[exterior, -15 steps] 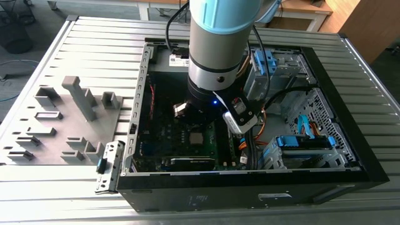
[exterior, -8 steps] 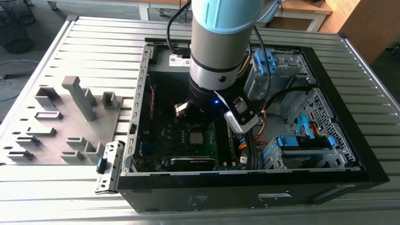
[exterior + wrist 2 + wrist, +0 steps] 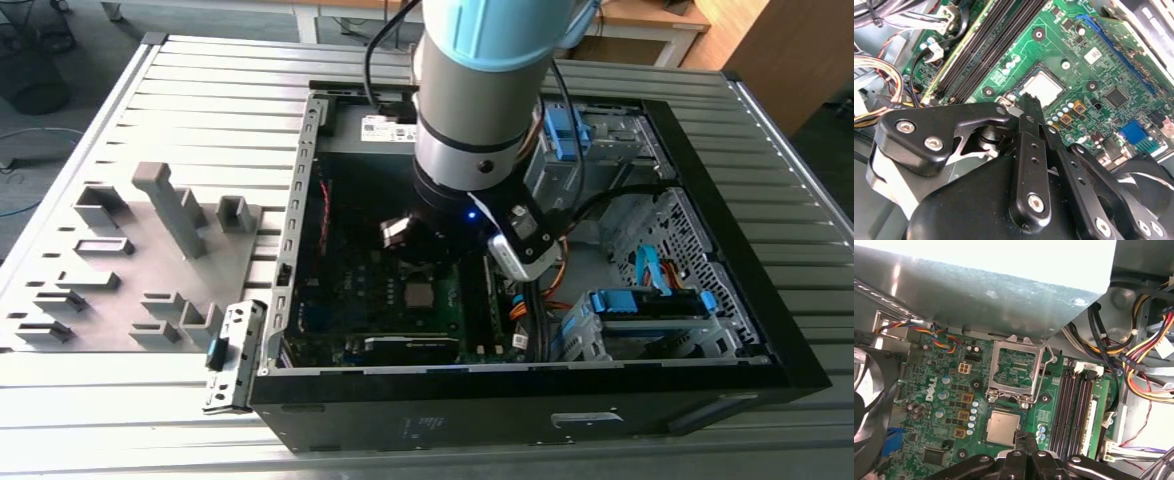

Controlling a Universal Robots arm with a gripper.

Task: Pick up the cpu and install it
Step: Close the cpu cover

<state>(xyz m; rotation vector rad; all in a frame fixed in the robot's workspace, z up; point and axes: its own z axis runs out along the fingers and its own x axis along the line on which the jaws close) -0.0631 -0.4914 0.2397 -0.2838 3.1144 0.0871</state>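
The cpu (image 3: 1002, 427), a flat, shiny silver square, is lying in its socket on the bumpy green motherboard (image 3: 944, 405). The black metal gripper (image 3: 1021, 439) is hovering right at the chip's edge. Its two thin fingers are pinching together and holding nothing. The thin metal socket frame (image 3: 1014, 365) is standing flipped open just beside the chip.

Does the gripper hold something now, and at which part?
Nothing seems held: the cpu lies flat on the motherboard, with the gripper close over one edge of it.
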